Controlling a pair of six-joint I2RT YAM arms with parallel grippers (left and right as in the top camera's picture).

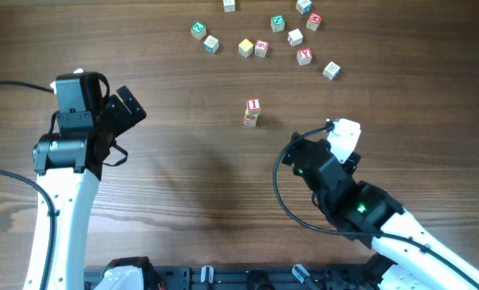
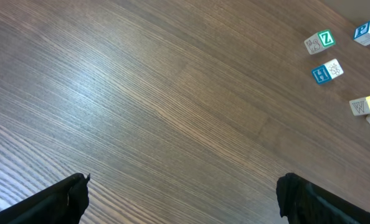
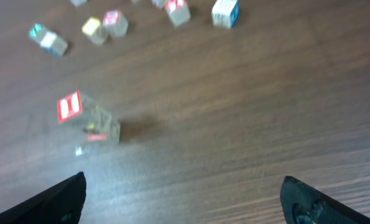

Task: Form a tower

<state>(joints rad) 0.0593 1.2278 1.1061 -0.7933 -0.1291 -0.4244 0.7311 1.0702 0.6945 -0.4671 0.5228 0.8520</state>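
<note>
Tower (image 1: 252,112) mid-table, just near of loose cubes (image 1: 260,48). L gripper (image 2: 184,190) & R gripper (image 3: 182,193): both jaws wide, empty, well apart from it. Est: light, stiff wood, smooth faces; stack tips easily. Pinch opp flat sides, gently

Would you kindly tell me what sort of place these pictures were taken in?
Probably a robotics lab bench: a left arm and right arm with trailing cables stand at a wood-grain table, with loose alphabet cubes and a small tower on it.

Loose alphabet cubes (image 1: 245,47) on wooden table (image 1: 183,185)
</note>
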